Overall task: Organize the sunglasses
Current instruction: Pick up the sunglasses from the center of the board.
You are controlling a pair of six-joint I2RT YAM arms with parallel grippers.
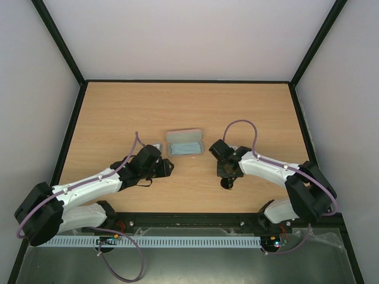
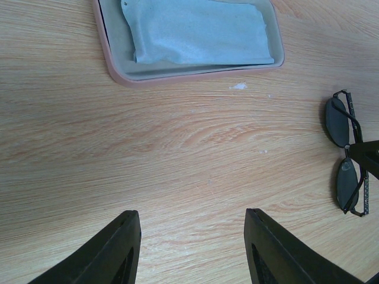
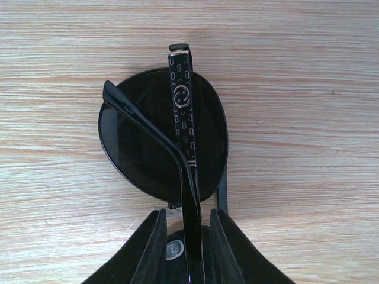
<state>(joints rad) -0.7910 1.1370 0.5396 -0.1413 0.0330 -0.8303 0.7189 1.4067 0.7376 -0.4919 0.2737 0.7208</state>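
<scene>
1. Top view:
   - The sunglasses (image 1: 227,183) lie on the surface (image 1: 118,112), right of centre and toward the near edge.
   - The right hand (image 1: 225,173) sits directly over them and hides all but one dark lens.
   - The left hand (image 1: 167,168) is well apart from them, to the left.
   - The open case (image 1: 185,135), with a cloth (image 1: 185,148) inside, lies far and left of the sunglasses, between the two hands.
   - The right hand is clearly the nearer one. Any carry would go left and away, toward the case.

2. Left wrist view:
   - The left hand (image 2: 192,236) is released, its fingers (image 2: 118,248) spread wide over bare surface.
   - This view shows both lenses of the sunglasses (image 2: 339,121) lined up at the right edge, which the top view does not show.
   - One tip of the right hand (image 2: 367,152) rests at the bridge between the lenses.
   - The long axis of the sunglasses looks roughly crosswise to that of the case (image 2: 118,74), so they would likely need turning to fit.
   - The cloth (image 2: 195,32) fills most of the tray.

3. Right wrist view:
   - Here the sunglasses (image 3: 148,136) are seen to be folded, with both temples crossing a lens.
   - One plain temple (image 3: 188,195) runs back between the fingers (image 3: 151,248) of the right hand (image 3: 188,216).
   - The fingers stand narrow, with a small gap showing on each side of that temple.
   - It cannot be told whether they clench the frame underneath.
</scene>
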